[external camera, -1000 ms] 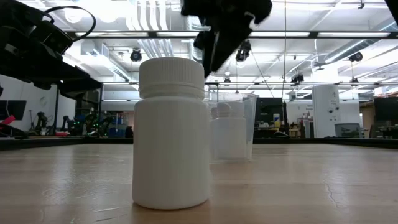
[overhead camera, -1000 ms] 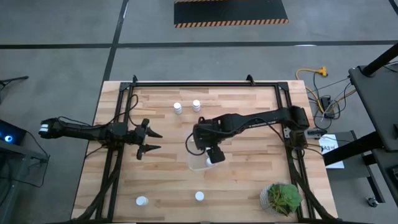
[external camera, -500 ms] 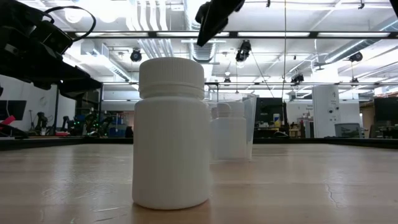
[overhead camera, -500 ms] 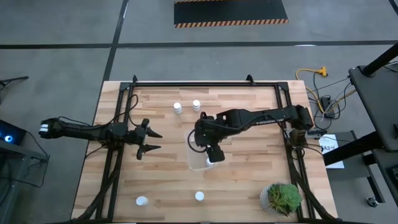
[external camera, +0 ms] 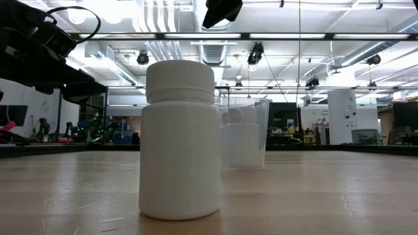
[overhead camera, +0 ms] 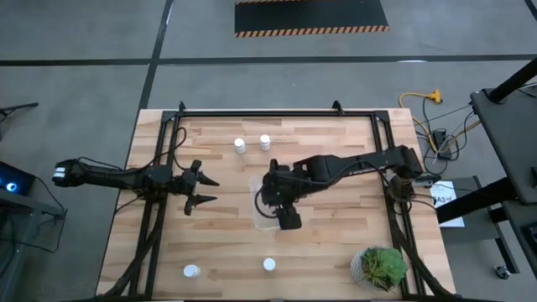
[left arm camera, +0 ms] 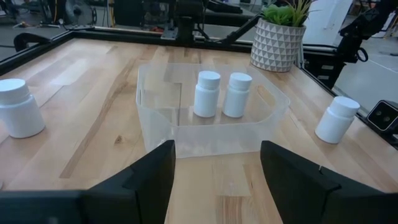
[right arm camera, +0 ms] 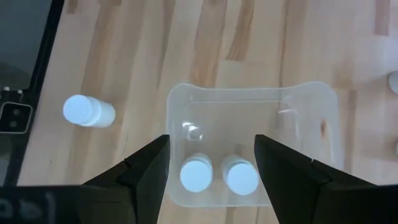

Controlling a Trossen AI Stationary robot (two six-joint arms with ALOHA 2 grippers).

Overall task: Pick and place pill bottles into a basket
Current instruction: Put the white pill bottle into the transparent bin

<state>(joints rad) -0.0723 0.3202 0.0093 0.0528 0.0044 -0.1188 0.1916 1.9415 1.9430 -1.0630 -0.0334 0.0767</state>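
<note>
From above I see my pale wooden plank desk (overhead camera: 336, 243) on a grey floor. The small clear plastic bin (overhead camera: 265, 220) sits mid-desk, under my right hand (overhead camera: 288, 220).

Down low, one white capped pill bottle (external camera: 180, 140) stands close; bright ceiling lights behind.

Left hand (left arm camera: 214, 168) is open, empty. Right hand (right arm camera: 210, 163) is open, above two bottles (right arm camera: 197, 175) in the bin.

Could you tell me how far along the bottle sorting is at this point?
Done: two pill bottles stand inside the clear basket. In hand: nothing; the right gripper hangs open and empty above the basket, and the left gripper waits open to its left. Left: four bottles on the table, two at the far side and two at the near edge.
</note>
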